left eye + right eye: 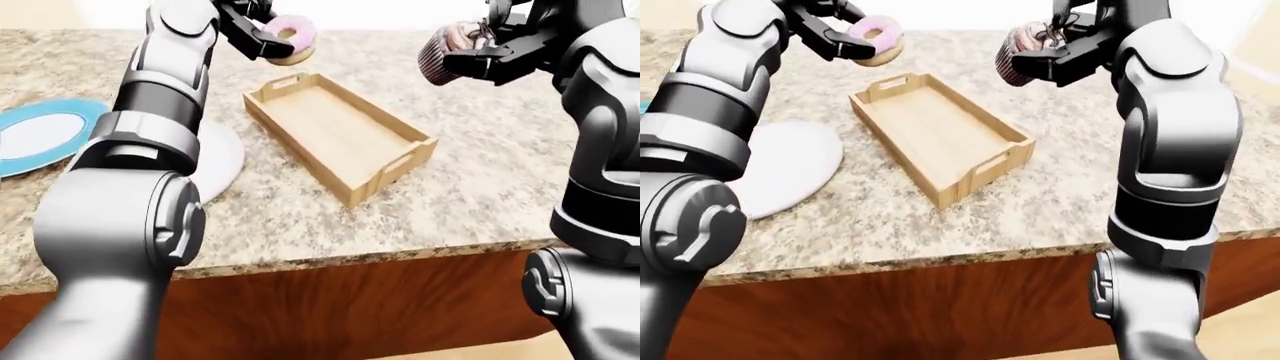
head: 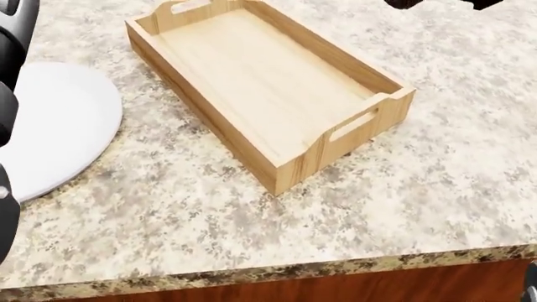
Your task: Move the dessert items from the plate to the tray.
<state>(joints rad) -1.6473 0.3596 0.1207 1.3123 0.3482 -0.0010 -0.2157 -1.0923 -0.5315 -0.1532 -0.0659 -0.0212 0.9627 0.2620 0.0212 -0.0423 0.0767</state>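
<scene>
Left-eye view: left robot hand (image 1: 258, 34) grips the doughnut (image 1: 291, 39); right robot hand (image 1: 490, 56) grips the cupcake (image 1: 441, 51). Both are raised above the empty tray (image 1: 340, 135) on the tabletop (image 1: 480, 172), beside the white plate (image 1: 790, 176).

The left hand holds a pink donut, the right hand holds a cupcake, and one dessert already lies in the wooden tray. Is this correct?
Not quite. The wooden tray is still empty, as the head view shows. The rest holds: the left hand holds the pink donut and the right hand holds the cupcake, both above the counter.
</scene>
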